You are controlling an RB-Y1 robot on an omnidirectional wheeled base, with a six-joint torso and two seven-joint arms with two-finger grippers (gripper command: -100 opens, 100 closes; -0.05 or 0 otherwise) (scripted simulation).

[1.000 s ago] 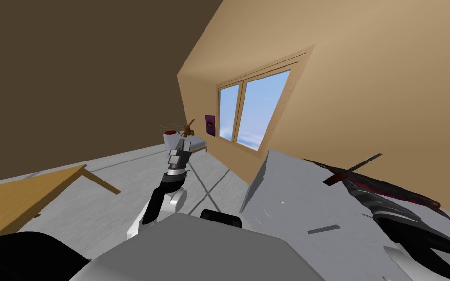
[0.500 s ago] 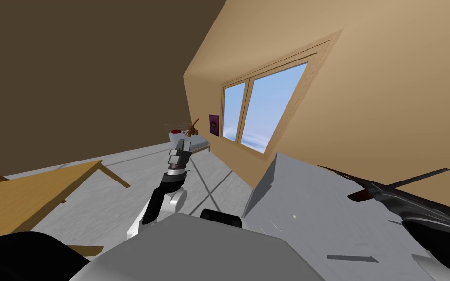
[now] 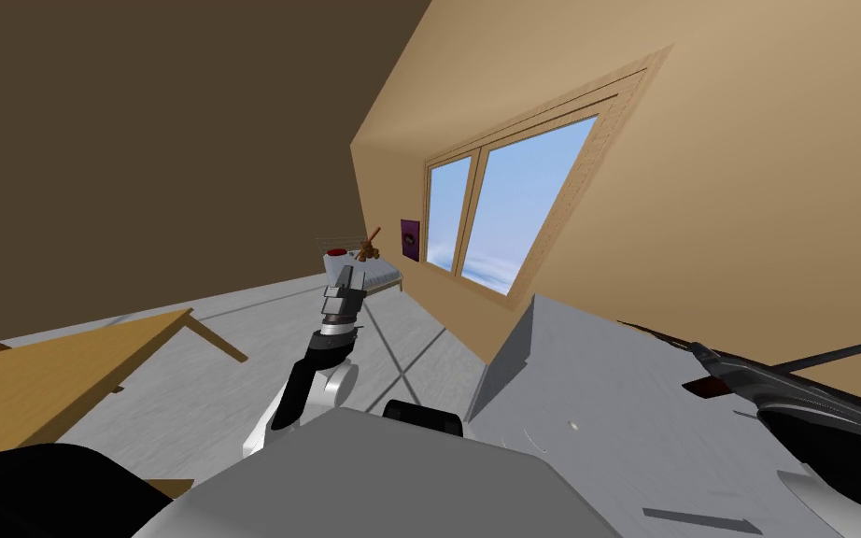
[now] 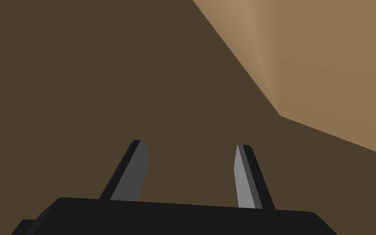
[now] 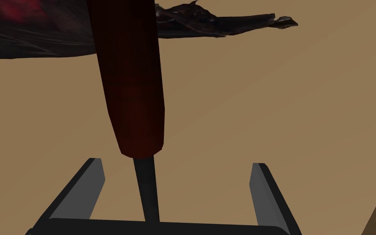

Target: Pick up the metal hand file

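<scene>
Right gripper (image 5: 177, 163) wide open, empty, with a dark rod (image 5: 146, 187) between its fingers; the rod is the file's shaft, not grasped. Close now and it probably grabs the file. Left gripper (image 4: 187, 173) open too.

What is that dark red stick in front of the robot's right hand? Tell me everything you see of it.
The hand file has a rounded, dark red handle and a thin dark shaft coming from its end. The shaft runs between the right end effector's open fingers, closer to one, touching neither. The handle's far end is out of frame.
</scene>
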